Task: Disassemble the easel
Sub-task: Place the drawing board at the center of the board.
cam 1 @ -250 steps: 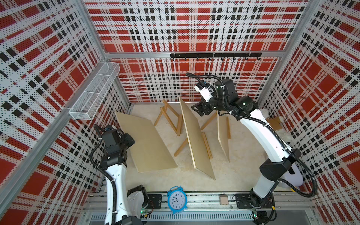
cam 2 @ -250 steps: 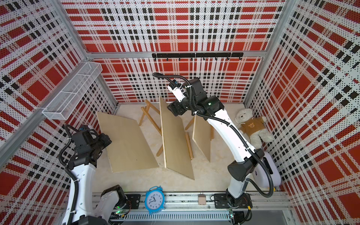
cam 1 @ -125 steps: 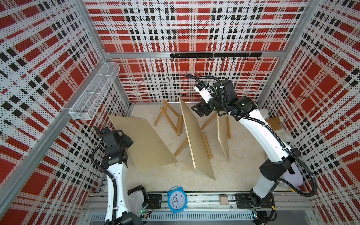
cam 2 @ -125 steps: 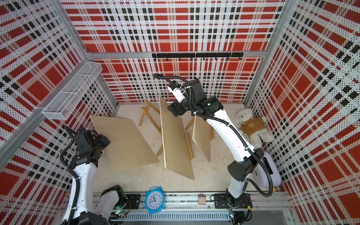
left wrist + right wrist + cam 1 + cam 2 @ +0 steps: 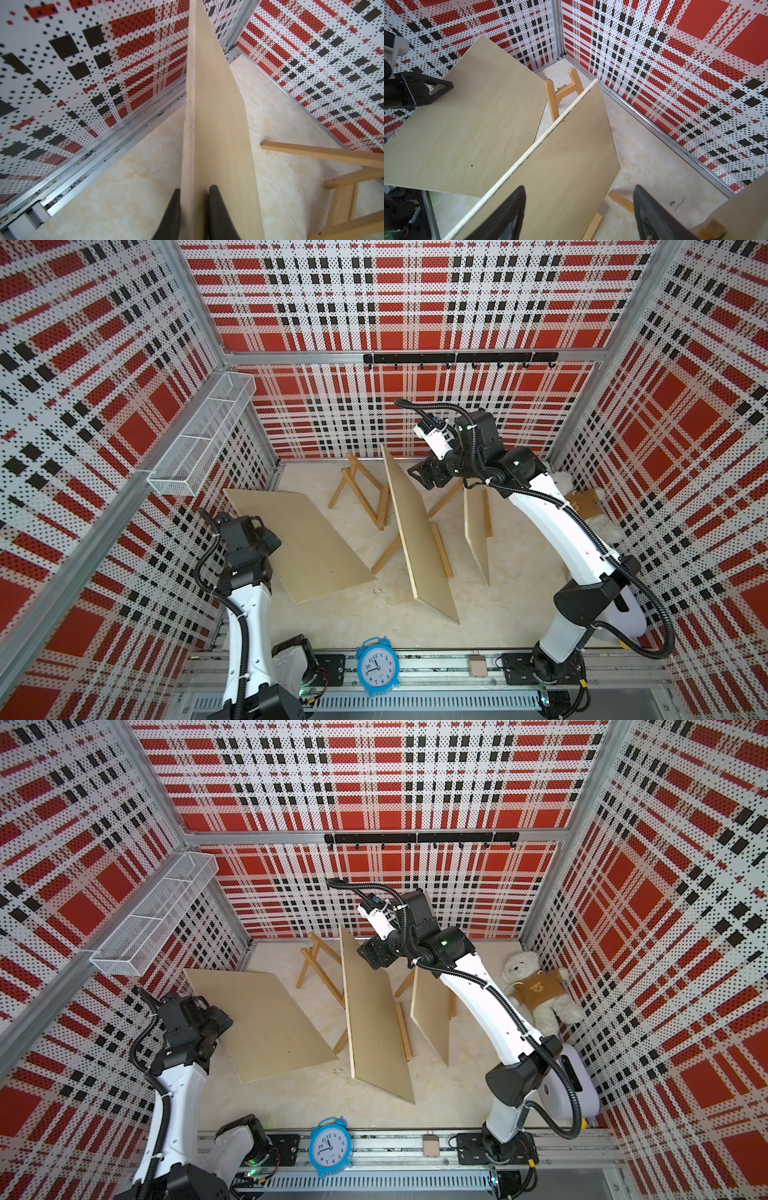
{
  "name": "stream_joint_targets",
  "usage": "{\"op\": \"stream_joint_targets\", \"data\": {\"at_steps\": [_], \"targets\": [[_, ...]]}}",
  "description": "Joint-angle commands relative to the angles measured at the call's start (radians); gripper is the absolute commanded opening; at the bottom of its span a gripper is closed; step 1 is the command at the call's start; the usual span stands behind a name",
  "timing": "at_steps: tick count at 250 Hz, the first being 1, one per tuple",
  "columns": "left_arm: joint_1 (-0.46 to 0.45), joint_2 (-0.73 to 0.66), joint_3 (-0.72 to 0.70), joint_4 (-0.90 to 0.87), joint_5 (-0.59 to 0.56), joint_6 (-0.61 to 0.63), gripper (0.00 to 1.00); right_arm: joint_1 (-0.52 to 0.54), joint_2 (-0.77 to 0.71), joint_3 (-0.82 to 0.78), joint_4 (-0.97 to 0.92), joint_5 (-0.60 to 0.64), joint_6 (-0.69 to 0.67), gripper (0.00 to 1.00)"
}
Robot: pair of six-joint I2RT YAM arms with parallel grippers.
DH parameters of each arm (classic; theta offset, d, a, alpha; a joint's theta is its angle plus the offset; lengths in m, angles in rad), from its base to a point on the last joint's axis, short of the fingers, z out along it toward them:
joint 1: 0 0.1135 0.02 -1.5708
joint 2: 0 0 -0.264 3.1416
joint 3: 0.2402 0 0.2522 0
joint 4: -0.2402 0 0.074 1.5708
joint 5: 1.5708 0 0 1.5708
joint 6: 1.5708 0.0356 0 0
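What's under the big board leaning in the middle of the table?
Wooden easel legs stick out from under the middle board on both sides. Where they join, and how the board rests on them, is covered by the board.

The board at 9 o'clock is seen to be pale, smooth, matt plywood. The easel is made of honey-coloured wood, lightly varnished. Matt black plastic is shown on the left fingers. The walls are perforated, printed metal; the basket, white wire mesh; the clock at 6 o'clock, glossy blue plastic.
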Motion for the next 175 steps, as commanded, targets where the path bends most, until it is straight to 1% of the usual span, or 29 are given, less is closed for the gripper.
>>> {"op": "stream_joint_targets", "data": {"at_steps": [1, 26, 31, 41, 51, 66, 76, 85, 106, 175], "targets": [[0.019, 0.058, 0.003, -0.09, -0.209, 0.148, 0.0, -0.001, -0.031, -0.008, 0.035, 0.006, 0.002, 0.83], [0.02, 0.073, 0.015, -0.096, -0.195, 0.155, 0.0, 0.0, -0.03, -0.005, 0.033, 0.006, 0.003, 0.83], [0.02, 0.075, 0.017, -0.098, -0.193, 0.155, 0.02, -0.001, -0.029, -0.006, 0.034, 0.008, 0.003, 0.83], [0.019, 0.074, 0.017, -0.098, -0.19, 0.156, 0.08, 0.0, -0.028, -0.004, 0.034, 0.008, 0.006, 0.83], [0.02, 0.076, 0.016, -0.099, -0.188, 0.155, 0.18, 0.0, -0.027, -0.004, 0.035, 0.008, 0.008, 0.83], [0.02, 0.078, 0.018, -0.101, -0.19, 0.155, 0.29, -0.001, -0.028, -0.006, 0.035, 0.008, 0.007, 0.83], [0.02, 0.082, 0.021, -0.107, -0.199, 0.154, 0.37, 0.0, -0.028, -0.004, 0.037, 0.009, 0.008, 0.83], [0.019, 0.087, 0.024, -0.114, -0.208, 0.153, 0.41, 0.0, -0.028, -0.003, 0.036, 0.011, 0.007, 0.83], [0.02, 0.1, 0.036, -0.134, -0.226, 0.156, 0.45, 0.0, -0.028, -0.004, 0.036, 0.012, 0.007, 0.83], [0.019, 0.078, 0.045, -0.142, -0.24, 0.171, 0.44, 0.0, -0.022, -0.001, 0.036, 0.009, 0.014, 0.83]]}}
